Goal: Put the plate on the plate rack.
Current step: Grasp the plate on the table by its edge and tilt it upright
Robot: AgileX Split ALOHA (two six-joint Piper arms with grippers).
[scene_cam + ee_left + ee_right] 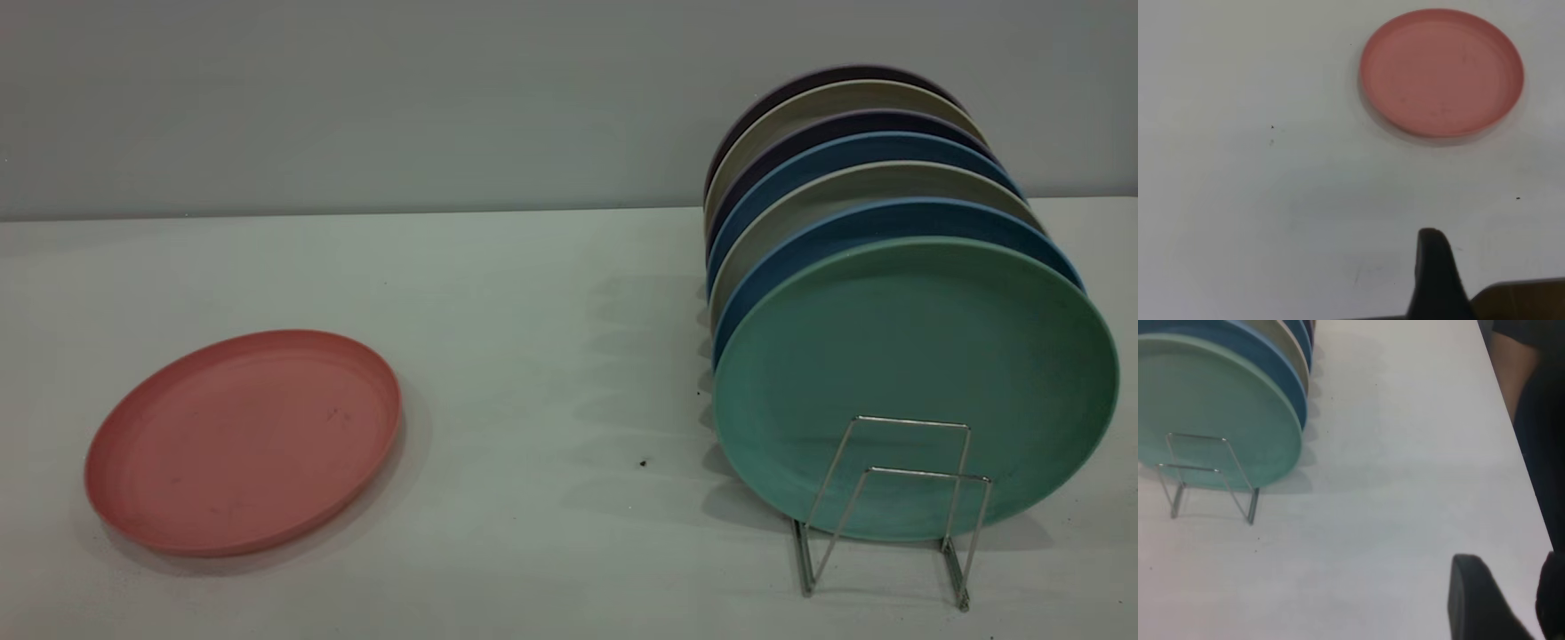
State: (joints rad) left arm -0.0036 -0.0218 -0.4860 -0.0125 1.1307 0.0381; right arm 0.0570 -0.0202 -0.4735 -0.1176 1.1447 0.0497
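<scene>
Salmon-pink plate (242, 442) lies flat on white table (533, 356), well left of the plate rack (893, 507), whose mint-green plate (916, 387) fronts upright plates; the left gripper is open, the right part open

The salmon-pink plate (243, 442), lying near the table's left front edge, is seen to be of matt plastic, its face smooth but marked by faint dark scuffs. The plate rack (898, 498), towards the right front edge, is made of thin, bright silver metal wire with a glossy sheen. The mint-green plate (916, 373) held upright in it shows a matt, faintly mottled plastic surface, and the blue plates (889, 222) behind it appear equally matt. The table (551, 356) is given a pale, smooth, dull finish, dotted with a few dark specks.
</scene>
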